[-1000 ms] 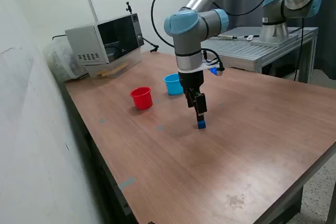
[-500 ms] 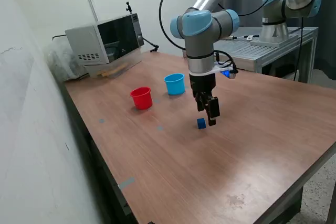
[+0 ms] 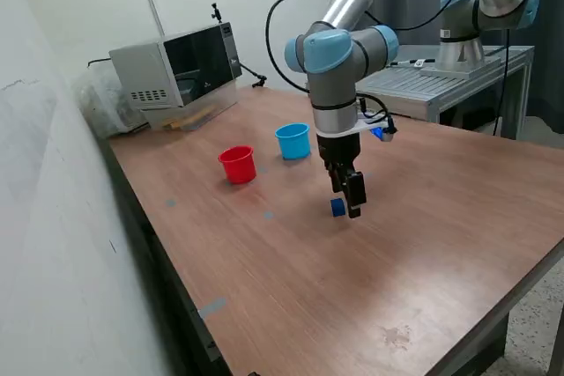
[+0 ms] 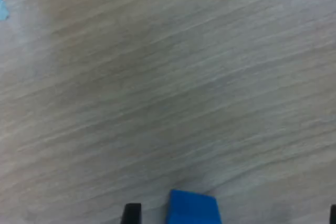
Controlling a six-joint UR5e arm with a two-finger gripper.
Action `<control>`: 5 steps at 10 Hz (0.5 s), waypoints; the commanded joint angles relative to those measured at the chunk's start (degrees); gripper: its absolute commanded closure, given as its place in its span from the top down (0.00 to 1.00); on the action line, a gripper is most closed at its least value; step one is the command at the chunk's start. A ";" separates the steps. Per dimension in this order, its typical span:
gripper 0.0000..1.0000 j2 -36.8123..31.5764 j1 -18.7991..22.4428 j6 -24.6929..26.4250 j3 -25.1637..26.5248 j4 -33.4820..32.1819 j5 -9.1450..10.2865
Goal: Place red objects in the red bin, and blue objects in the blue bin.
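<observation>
A dark blue cube (image 3: 337,207) lies on the wooden table. My gripper (image 3: 352,207) hangs low right beside it, on the exterior view's right. In the wrist view the cube (image 4: 193,209) sits between the two spread fingertips, nearer one finger (image 4: 131,213), and my gripper (image 4: 231,216) is open and holds nothing. The red cup (image 3: 238,165) and the light blue cup (image 3: 293,141) stand upright further back on the exterior view's left. No red cubes and no second blue cube show; the cups' insides are hidden.
A grey microwave-like box (image 3: 176,72) stands at the table's back left corner. My own arm (image 3: 480,6) is mounted on a metal bench (image 3: 441,81) behind the table. The wall runs along the exterior view's left.
My gripper, which stood over the blue cube a second ago, shifted to the exterior view's right off it, then came slightly back and lower. The cube stayed in place.
</observation>
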 commanded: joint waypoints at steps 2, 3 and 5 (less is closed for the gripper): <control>1.00 0.20 -0.33 1.05 0.20 0.05 0.33; 1.00 0.20 -0.68 1.05 0.37 0.05 1.20; 1.00 0.20 -1.38 1.05 0.20 -0.04 1.39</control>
